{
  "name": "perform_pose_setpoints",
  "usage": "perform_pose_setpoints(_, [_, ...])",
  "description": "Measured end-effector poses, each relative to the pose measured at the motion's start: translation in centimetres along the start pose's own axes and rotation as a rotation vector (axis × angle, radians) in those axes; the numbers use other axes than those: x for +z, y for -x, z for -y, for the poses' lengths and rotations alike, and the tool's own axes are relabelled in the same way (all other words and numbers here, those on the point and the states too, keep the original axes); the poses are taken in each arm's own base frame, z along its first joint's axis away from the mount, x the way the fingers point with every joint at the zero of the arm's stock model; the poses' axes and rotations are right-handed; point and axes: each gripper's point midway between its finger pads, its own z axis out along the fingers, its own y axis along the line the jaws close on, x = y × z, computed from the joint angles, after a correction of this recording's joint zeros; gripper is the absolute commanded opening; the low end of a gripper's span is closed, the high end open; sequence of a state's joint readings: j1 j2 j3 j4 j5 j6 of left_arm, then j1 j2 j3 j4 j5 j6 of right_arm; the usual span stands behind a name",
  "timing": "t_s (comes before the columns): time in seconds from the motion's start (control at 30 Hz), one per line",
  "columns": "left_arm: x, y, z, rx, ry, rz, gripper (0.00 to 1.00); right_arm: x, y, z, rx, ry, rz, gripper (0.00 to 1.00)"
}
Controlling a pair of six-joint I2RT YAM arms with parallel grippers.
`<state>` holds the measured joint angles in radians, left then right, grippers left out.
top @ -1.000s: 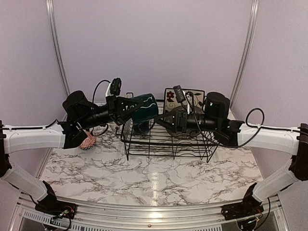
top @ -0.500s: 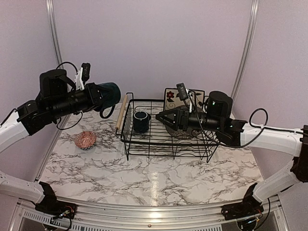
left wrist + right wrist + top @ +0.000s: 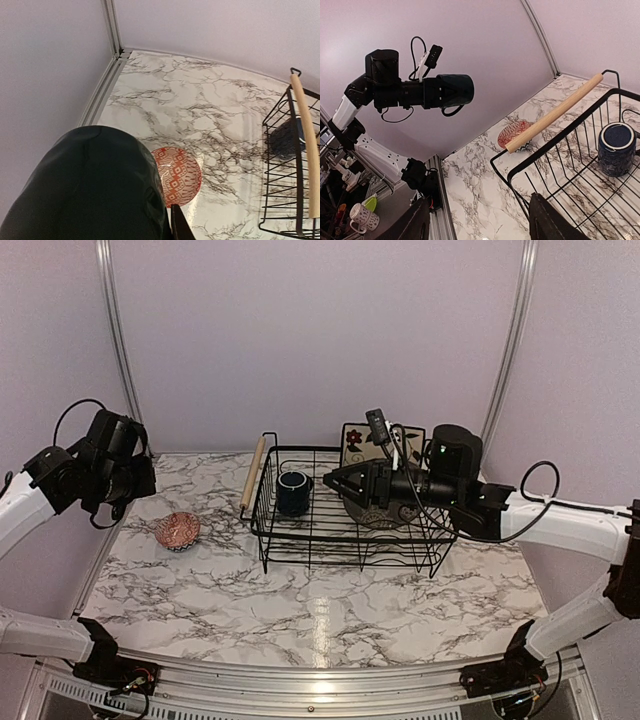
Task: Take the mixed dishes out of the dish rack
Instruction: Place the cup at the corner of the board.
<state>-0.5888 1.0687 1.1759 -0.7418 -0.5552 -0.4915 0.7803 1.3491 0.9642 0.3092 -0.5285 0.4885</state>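
My left gripper [image 3: 135, 478] is shut on a dark teal mug [image 3: 85, 190] and holds it in the air at the far left, above and left of the small bowl [image 3: 178, 530]. The mug also shows in the right wrist view [image 3: 452, 90]. The bowl [image 3: 177, 175], reddish patterned inside, stands on the table left of the black wire dish rack [image 3: 350, 535]. A second dark mug [image 3: 293, 492] stands in the rack's far left corner. My right gripper [image 3: 332, 480] is open and empty above the rack's middle. A square floral plate [image 3: 353, 440] stands behind it. A round grey plate [image 3: 380, 518] lies partly hidden under the right arm.
The rack's wooden handle [image 3: 252, 475] runs along its left side, also seen in the left wrist view [image 3: 305, 150]. The side wall and metal rail [image 3: 110, 330] are close to the left arm. Marble table [image 3: 320, 610] extends in front of the rack.
My left arm has swung the teal mug far left, over the table near the bowl. The right gripper has stayed over the rack.
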Motion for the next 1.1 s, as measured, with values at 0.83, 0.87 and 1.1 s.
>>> perform_pose_setpoints(0.83, [11.6, -14.6, -7.0, -0.149, 0.146, -0.467, 0.0, -0.8, 0.1, 2.1, -0.003, -0.122, 0.003, 0.87])
perform_pose_setpoints(0.87, [11.8, -14.8, -7.0, -0.15, 0.146, -0.472, 0.0, -0.9, 0.2, 2.2, -0.005, -0.129, 0.008, 0.89])
perform_pose_setpoints(1.1, [12.6, -15.5, -7.0, -0.147, 0.154, -0.483, 0.0, -1.5, 1.0, 2.2, -0.02, -0.15, 0.031, 0.95])
